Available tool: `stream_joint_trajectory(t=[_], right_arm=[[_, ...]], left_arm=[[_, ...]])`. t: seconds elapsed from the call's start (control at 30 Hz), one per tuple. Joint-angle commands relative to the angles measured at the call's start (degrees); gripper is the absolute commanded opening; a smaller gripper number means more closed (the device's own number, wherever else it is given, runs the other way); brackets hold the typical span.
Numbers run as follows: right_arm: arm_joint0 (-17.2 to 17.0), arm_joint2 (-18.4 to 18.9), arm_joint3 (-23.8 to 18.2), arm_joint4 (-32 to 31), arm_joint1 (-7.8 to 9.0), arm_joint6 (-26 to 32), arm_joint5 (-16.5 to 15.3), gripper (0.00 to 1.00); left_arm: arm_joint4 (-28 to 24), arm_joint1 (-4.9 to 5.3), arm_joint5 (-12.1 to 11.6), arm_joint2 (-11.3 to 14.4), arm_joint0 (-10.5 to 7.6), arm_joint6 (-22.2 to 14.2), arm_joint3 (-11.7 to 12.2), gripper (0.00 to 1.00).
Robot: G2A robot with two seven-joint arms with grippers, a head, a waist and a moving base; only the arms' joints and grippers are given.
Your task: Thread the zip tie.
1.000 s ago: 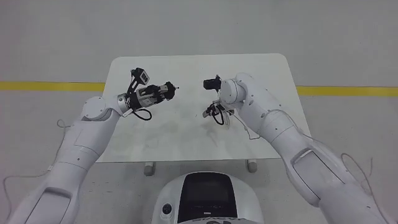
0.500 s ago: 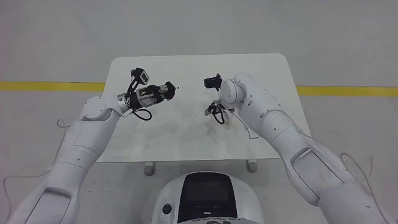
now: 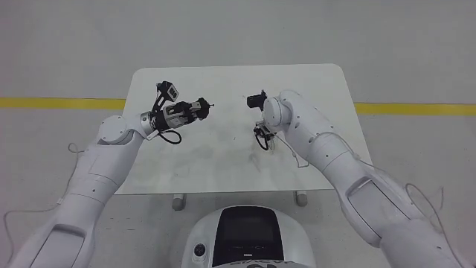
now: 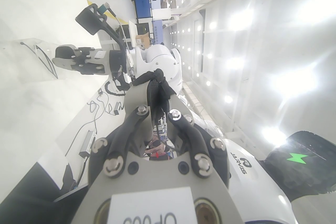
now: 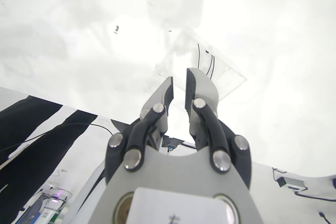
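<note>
White tabletop (image 3: 223, 82) under right gripper (image 5: 179, 75). Clear tray (image 5: 231, 75) on it, just ahead of gripper tips. Yellow lines (image 3: 59, 103) on grey floor (image 3: 223, 30), well beyond. Cables (image 4: 97, 107), small box (image 4: 86, 142) on floor.

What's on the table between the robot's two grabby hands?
Nothing. In the top view, the white table between the left gripper and the right gripper is bare.

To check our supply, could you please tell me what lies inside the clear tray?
Thin black zip ties lie in the clear tray. The right pincer hides part of it, so their count is unsure.
</note>
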Motion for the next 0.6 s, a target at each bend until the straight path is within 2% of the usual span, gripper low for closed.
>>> stream_joint_trajectory(t=[0.0,0.4,0.57], right_arm=[[-0.03,-0.27,0.83,-0.07,-0.24,-0.25,0.10,0.05],[0.35,-2.51,5.38,-1.17,-2.26,-3.28,1.13,0.10],[0.81,-3.15,7.25,-1.39,-3.14,-4.01,1.36,0.09]], left_arm=[[0.00,0.00,0.00,0.00,0.00,0.00,0.00,0.00],[0.00,0.00,0.00,0.00,0.00,0.00,0.00,0.00],[0.00,0.00,0.00,0.00,0.00,0.00,0.00,0.00]])
